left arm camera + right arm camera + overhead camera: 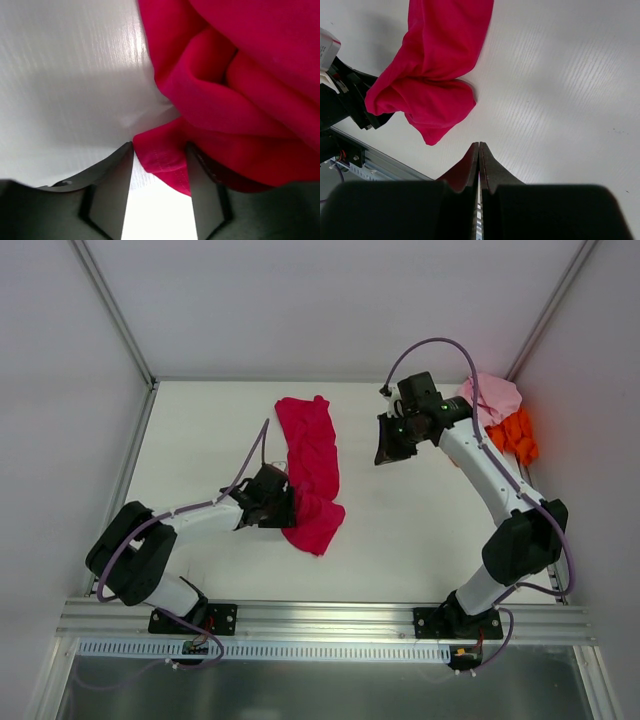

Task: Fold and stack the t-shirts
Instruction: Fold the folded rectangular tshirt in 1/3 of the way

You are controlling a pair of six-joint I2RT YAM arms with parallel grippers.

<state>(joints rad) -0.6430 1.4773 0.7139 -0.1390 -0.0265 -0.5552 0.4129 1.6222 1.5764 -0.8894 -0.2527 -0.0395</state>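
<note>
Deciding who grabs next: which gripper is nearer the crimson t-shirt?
Left. The left gripper is at the near-left edge of the crimson t-shirt, a hem fold between its open jaws. The right gripper, shut, hangs off to the shirt's right, clear of it.

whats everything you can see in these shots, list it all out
crimson t-shirt: one, crimson-magenta, mid-table, crumpled in a long strip
pale pink t-shirt: one, pale pink, bunched in the far right corner
orange t-shirt: one, bright orange, bunched against the pink one on its near side
table: one, white, under everything
rail: one, silver metal, along the near edge, carrying both arm bases
left gripper: one, black, at the near left edge of the crimson t-shirt, jaws apart with a fold of its cloth between them
right gripper: one, black, above bare table right of the crimson t-shirt, shut and holding nothing
</note>
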